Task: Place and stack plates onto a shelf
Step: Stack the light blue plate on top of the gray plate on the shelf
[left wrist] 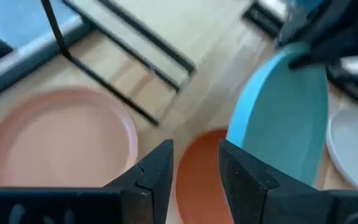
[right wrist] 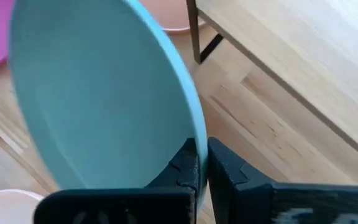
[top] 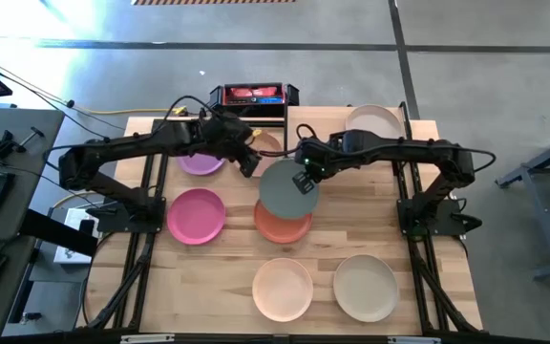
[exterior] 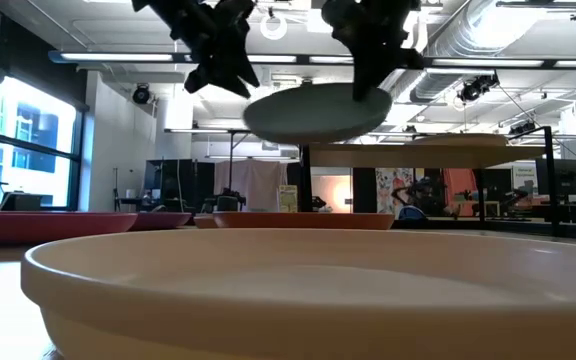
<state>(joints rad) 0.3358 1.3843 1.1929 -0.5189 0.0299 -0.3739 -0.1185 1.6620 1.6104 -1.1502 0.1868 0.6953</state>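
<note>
Currently the left gripper (top: 248, 162), jaws spread and empty, hangs at nine o'clock from the teal plate (top: 287, 186). At that plate's two o'clock rim the right gripper (top: 304, 177) pinches it aloft above the terracotta plate (top: 282, 225). Stiff, light and probably slick, it is best taken by its rim.

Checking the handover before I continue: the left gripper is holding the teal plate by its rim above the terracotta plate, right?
Not quite: it is the right gripper whose jaws are shut on the teal plate at its rim, above the terracotta plate. The right wrist view shows the grip; the left gripper is open beside it, holding nothing.
</note>
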